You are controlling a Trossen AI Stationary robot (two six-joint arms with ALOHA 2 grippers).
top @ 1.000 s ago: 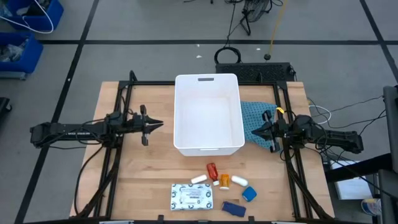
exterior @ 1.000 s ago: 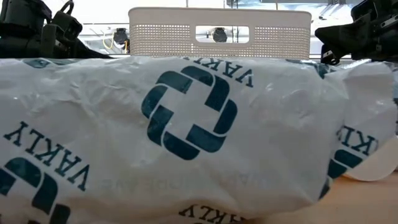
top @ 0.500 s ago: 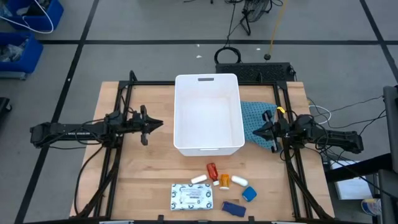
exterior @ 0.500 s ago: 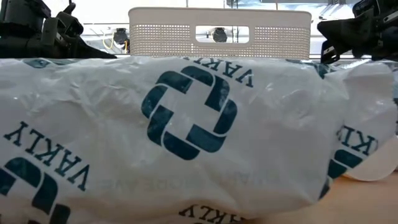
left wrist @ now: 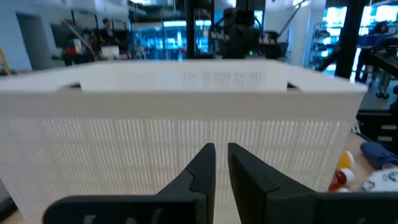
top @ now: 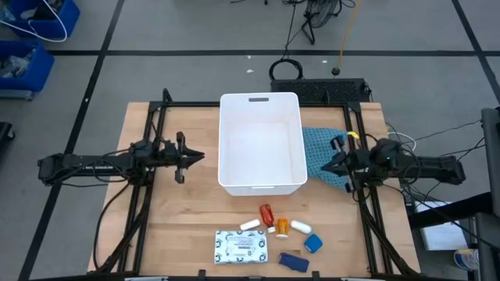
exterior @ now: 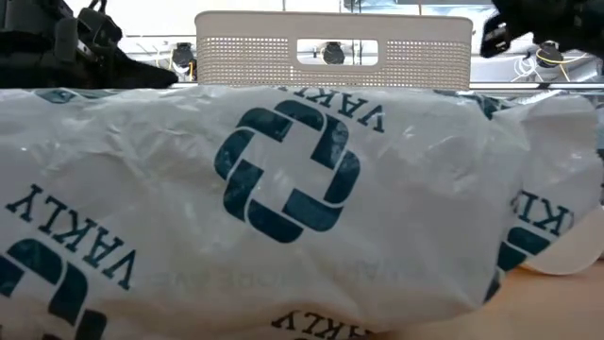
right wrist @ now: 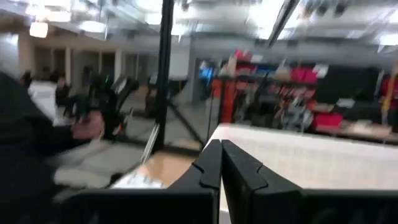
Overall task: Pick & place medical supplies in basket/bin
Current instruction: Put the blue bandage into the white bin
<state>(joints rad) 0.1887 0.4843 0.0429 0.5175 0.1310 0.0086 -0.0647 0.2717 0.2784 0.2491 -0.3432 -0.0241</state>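
The white tub stands mid-table, its lattice wall filling the left wrist view. Near the table's near edge lie the supplies. They are a flat white patterned packet, a red bottle, an orange bottle, two white tubes, a blue cube and a dark blue flat piece. The packet fills the low view. My left gripper hovers slightly open to the left of the tub. My right gripper, shut, hovers to the tub's right, over the teal cloth.
The teal cloth lies flat between the tub and the right arm's frame. Black rails run along both table sides. Bare wood lies left of the supplies. Blue crates sit on the floor beyond the far left corner.
My right gripper has risen, climbing toward the top of the low view, and its arm has shifted slightly toward the table's far edge. My left gripper has lifted a little. The supplies and the tub have stayed where they were.
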